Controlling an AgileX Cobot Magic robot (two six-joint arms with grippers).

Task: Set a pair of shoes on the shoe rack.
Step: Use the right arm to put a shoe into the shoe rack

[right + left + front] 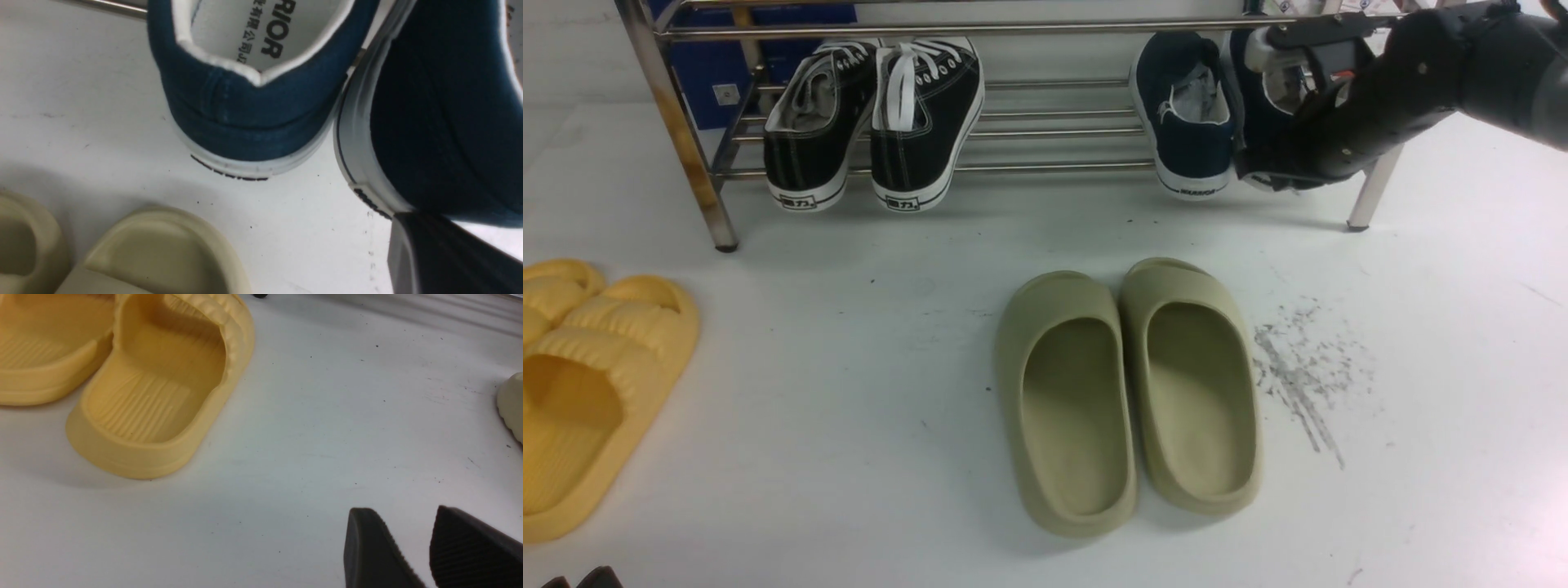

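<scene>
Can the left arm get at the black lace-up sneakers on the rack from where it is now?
Probably yes. The left gripper hovers open and empty over bare floor beside the yellow slippers. The black sneakers sit on the shoe rack on the left, heels outward, nothing before them.

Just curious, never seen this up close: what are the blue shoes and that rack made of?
The blue shoes look like woven canvas with stitched heel seams and smooth white rubber soles. The rack looks like polished steel tubing: shiny, reflective bars, with rust-coloured patches on one leg.
</scene>
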